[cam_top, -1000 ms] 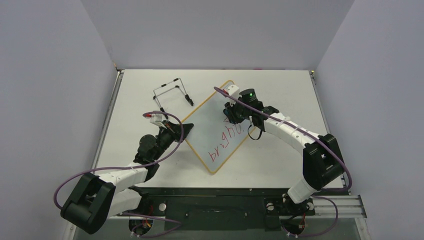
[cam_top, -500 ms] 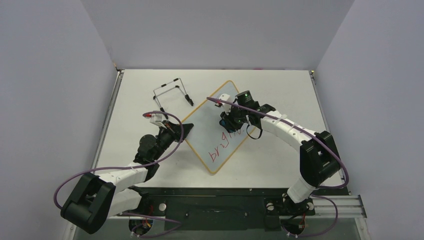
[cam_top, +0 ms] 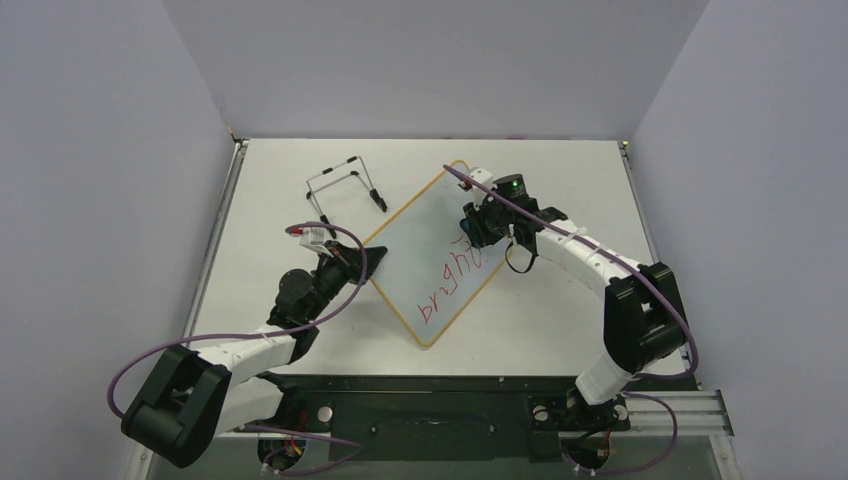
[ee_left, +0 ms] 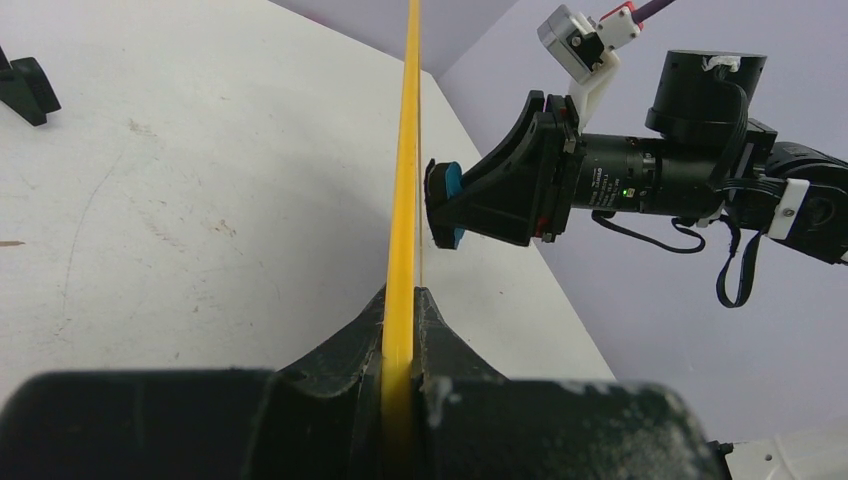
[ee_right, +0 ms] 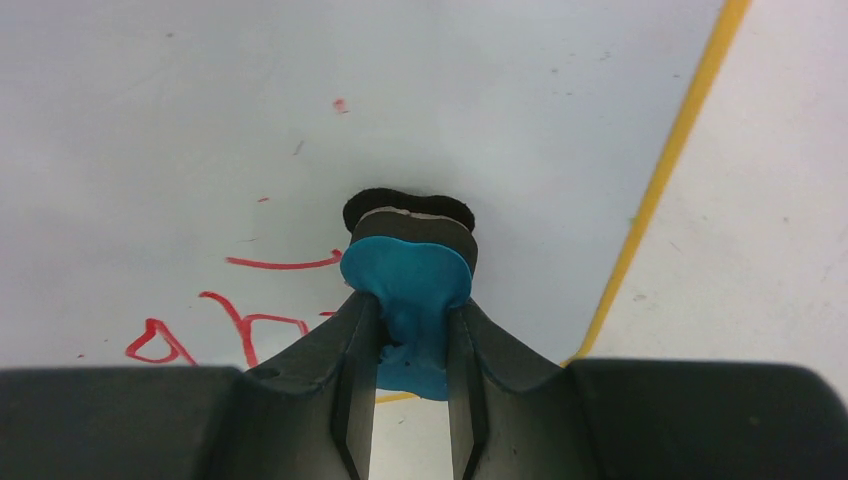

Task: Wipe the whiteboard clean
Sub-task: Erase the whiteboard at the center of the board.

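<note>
The whiteboard [cam_top: 420, 240] sits as a diamond mid-table, with a glossy white face, a yellow frame and red handwriting [cam_top: 447, 285] on its lower half. My left gripper [cam_top: 372, 258] is shut on the frame at the board's left corner. In the left wrist view the yellow edge [ee_left: 405, 170] runs straight out from between the jaws of the left gripper [ee_left: 402, 300]. My right gripper [cam_top: 480, 228] is over the board's upper right part, shut on a blue eraser [ee_right: 410, 275]. The eraser's dark pad presses on the white face [ee_right: 200, 110], just above red strokes [ee_right: 240, 320].
A thin silver wire stand [cam_top: 345, 185] stands on the table behind the board's left side. Grey walls close in the table on the left, the back and the right. The board's yellow frame [ee_right: 670, 170] passes close to the right of the eraser.
The right gripper swept the eraser left and down across the board, then back up to the right. The red marks near the eraser look fewer. The left gripper and the board stayed put.
</note>
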